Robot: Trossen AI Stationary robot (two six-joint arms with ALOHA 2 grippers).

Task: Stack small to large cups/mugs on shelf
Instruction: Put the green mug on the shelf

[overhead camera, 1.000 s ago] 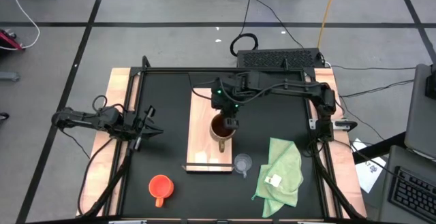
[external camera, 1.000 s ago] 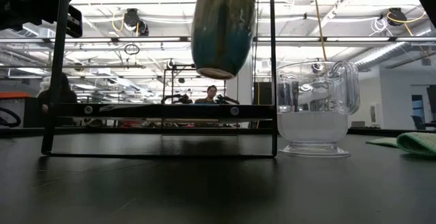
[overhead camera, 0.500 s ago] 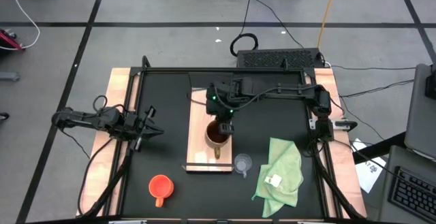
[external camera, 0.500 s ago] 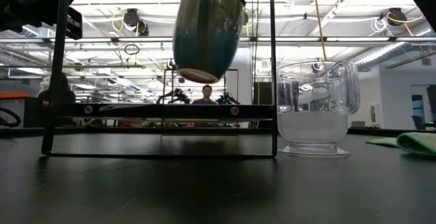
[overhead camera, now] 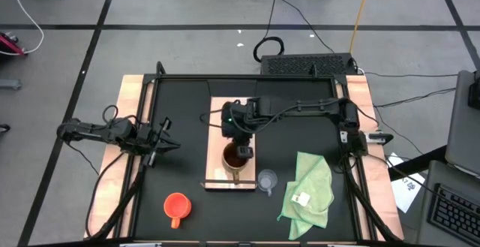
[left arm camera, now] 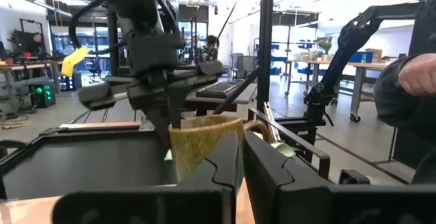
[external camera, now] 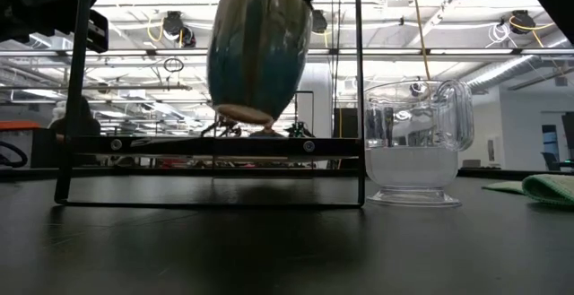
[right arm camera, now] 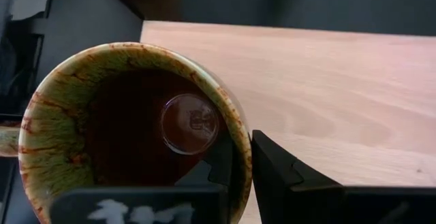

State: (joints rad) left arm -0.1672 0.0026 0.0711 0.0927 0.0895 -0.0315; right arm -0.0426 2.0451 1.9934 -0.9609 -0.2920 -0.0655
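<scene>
The brown mug (overhead camera: 236,157) hangs from my right gripper (overhead camera: 243,146) over the near half of the light-wood shelf board (overhead camera: 222,131); its handle points toward the table's near edge. In the low view the brown mug (external camera: 256,53) is clear of everything and tilted. The clear glass cup (overhead camera: 266,179) stands on the black tabletop by the board's near right corner. On the tabletop near the near left corner stands the orange-red mug (overhead camera: 176,206). My left gripper (overhead camera: 163,137) waits shut at the table's left side. My right gripper (right arm camera: 242,173) holds the brown mug by its rim (right arm camera: 240,139) on the side away from the handle. One finger (right arm camera: 204,180) is inside the mug and the other finger (right arm camera: 289,183) outside. The fingers come from above, pointing down. The mug hangs lifted clear and tilted.
A light green cloth (overhead camera: 307,191) lies on the table right of the glass cup. Black frame posts (external camera: 79,80) stand around the table. A person's hand (left arm camera: 419,74) shows beyond the table in the left wrist view.
My right gripper has carried the brown mug along the board toward the table's near edge and a little left, still holding it. In the low view the mug has come nearer and somewhat lower, staying tilted.
</scene>
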